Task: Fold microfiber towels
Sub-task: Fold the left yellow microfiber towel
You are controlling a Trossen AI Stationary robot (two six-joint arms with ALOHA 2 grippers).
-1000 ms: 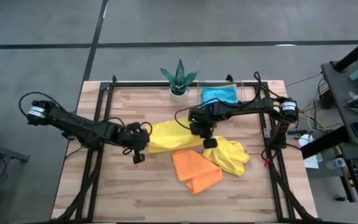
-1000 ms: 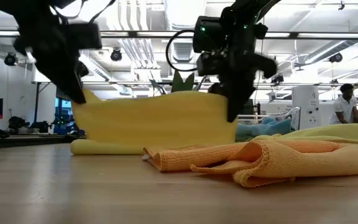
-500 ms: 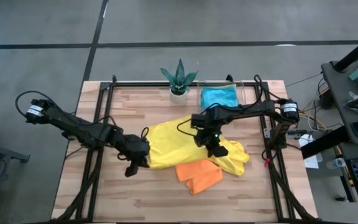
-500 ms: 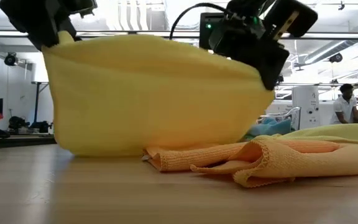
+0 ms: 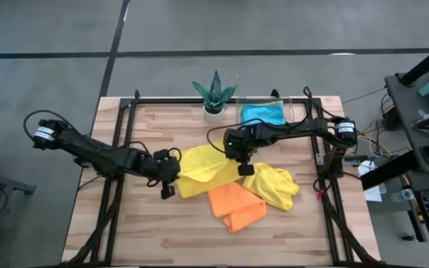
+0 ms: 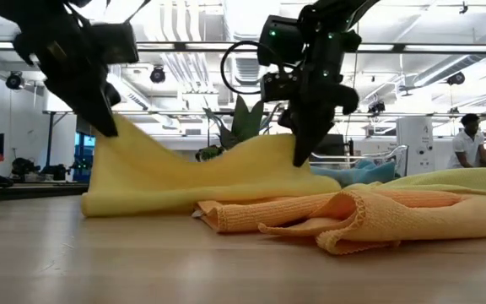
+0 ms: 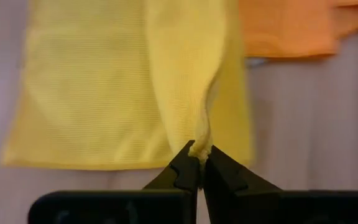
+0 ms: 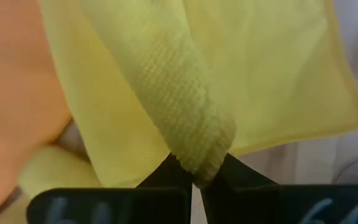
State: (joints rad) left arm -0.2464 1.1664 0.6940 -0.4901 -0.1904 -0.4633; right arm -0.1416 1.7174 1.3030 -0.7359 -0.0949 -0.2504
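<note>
Left end effector [image 5: 167,181] clamped tight on one corner of yellow towel [image 5: 199,170], fingertips [image 7: 190,169] pinching a bunched fold of cloth. Right end effector [image 5: 246,168] likewise closed on the opposite corner of the same towel, fabric rolled between its fingertips [image 8: 180,168]. Both corners lifted off the tabletop [image 5: 147,231], middle of cloth sagging between them, lower edge resting on the wood, seen in low view. Orange towel [image 5: 234,205] crumpled just in front of the yellow one, touching it. Second yellow towel [image 5: 278,186] heaped to the right of the orange, overlapping it. Blue towel [image 5: 262,114] at far edge in clear tray [image 5: 293,113], beside potted plant [image 5: 214,94]. Person [image 6: 469,139] standing in background room.
</note>
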